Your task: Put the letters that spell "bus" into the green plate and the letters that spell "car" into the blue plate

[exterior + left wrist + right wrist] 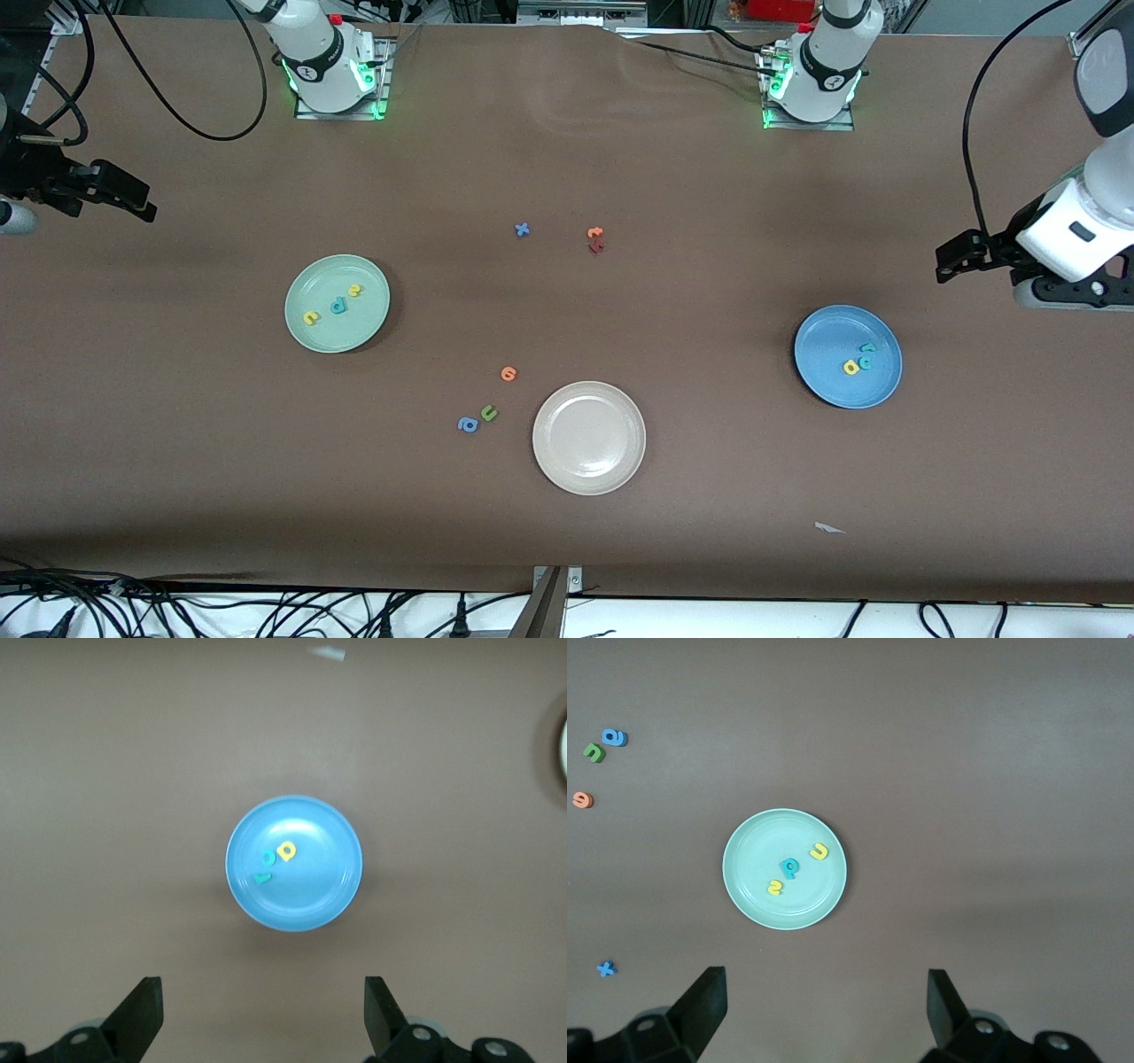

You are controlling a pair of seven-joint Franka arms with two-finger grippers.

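The green plate lies toward the right arm's end and holds a teal "b", a yellow "u" and a yellow "s". The blue plate lies toward the left arm's end with a yellow "a", a teal "c" and a teal "r" in it. My right gripper hangs open and empty at its table end. My left gripper hangs open and empty likewise.
A cream-white plate sits mid-table nearer the front camera. Loose letters lie around it: an orange round one, a green "u", a blue "a", a blue "x", an orange "t" and a dark red letter. A paper scrap lies nearer the front edge.
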